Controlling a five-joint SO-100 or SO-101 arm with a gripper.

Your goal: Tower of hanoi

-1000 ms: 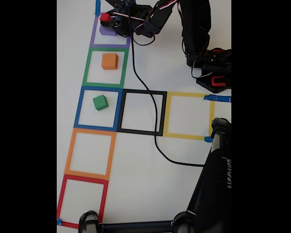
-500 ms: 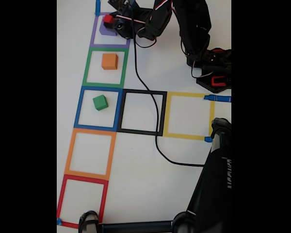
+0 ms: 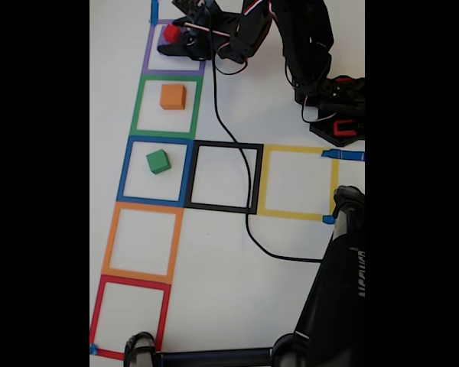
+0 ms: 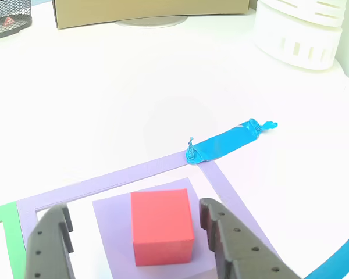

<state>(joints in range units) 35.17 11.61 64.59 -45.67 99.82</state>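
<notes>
Claw straddles the red cube on the purple one, jaws apart

We go big to small: the white tabletop [image 3: 237, 267] carries a column of taped square outlines, and in the top one, the purple tape square [image 3: 148, 57], sits the large purple plain cube [image 4: 113, 232] with the small red plain cube [image 4: 161, 225] resting on its top face. The mid-size orange plain cube [image 3: 173, 96] and smaller green plain cube [image 3: 158, 161] sit alone in the next two squares down in the fixed view. The black two-finger gripper [image 4: 134, 244] is spread wide; in the other view we see one finger on each side of the red cube, neither touching it, cube closer to the right one. We judge the coming move turns on that: cube set down and released, so backing away should leave it on the purple one.
</notes>
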